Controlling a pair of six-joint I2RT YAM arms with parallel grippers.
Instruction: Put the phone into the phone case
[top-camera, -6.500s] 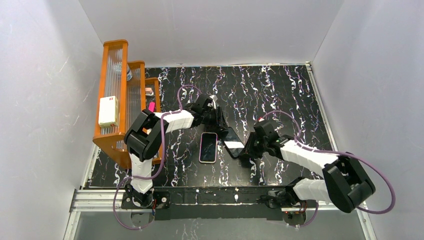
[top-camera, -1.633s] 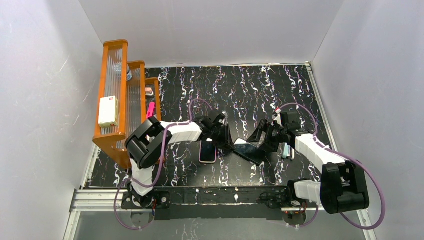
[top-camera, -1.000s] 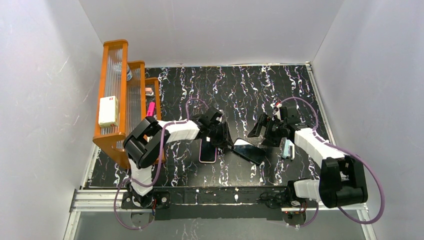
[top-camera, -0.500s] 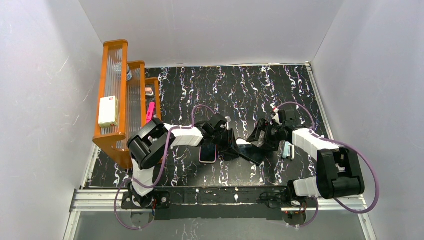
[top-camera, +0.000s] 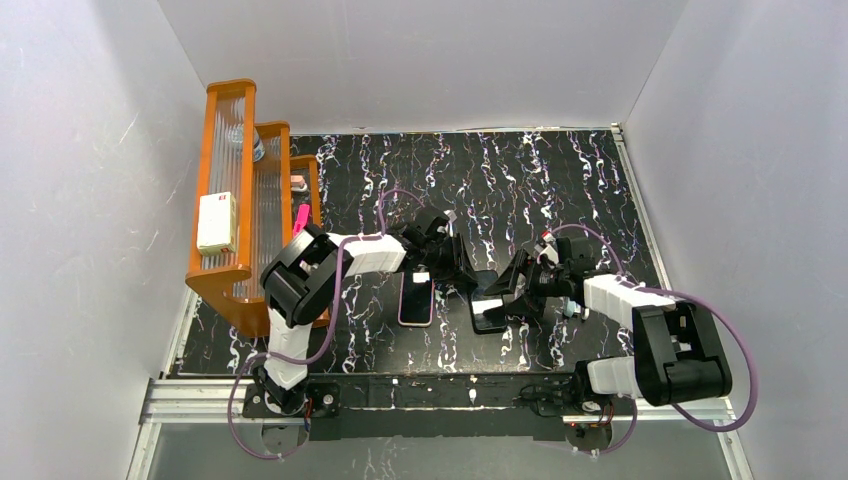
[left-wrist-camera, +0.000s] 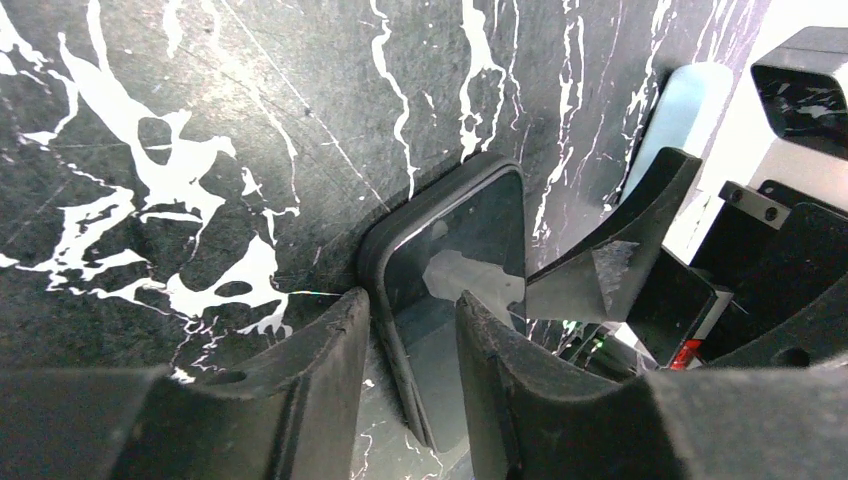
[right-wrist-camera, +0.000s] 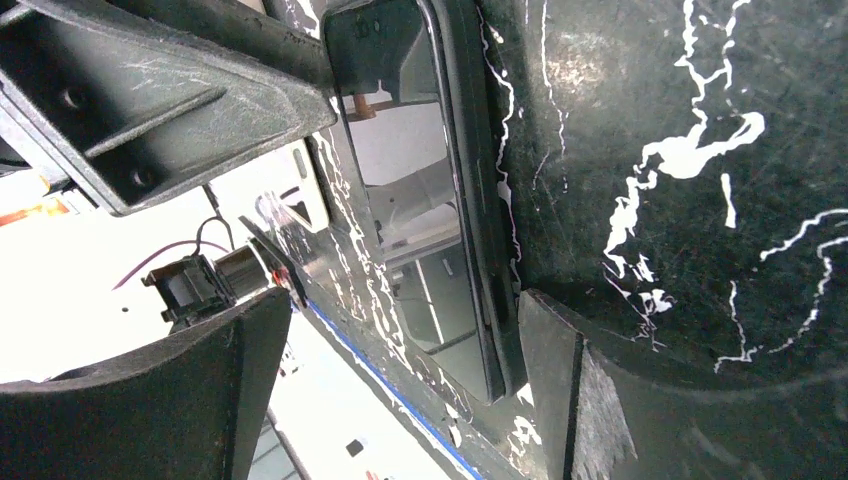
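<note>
The two phones (top-camera: 416, 300) now run nearly parallel. A moment ago the black slab lay slantwise between the arms. It has swung round to lie lengthwise just right of the pink-rimmed phone. That squares it up for seating, I judge, and the phone is already in the black case.

The left pincer (left-wrist-camera: 410, 305) shows only a narrow gap, with the phone's long edge running through it. Whether its fingers (left-wrist-camera: 320, 370) actually clamp the phone I cannot tell. The right pincer (right-wrist-camera: 405, 300) is spread wide, straddling the phone's other end without clear contact.

From above, both pincers crowd the phone's ends, so whether it lies flat on the tabletop (top-camera: 520, 190) or tilted is unclear. The pink-rimmed phone sits left of the left pincer, its far end partly hidden beneath that arm.
</note>
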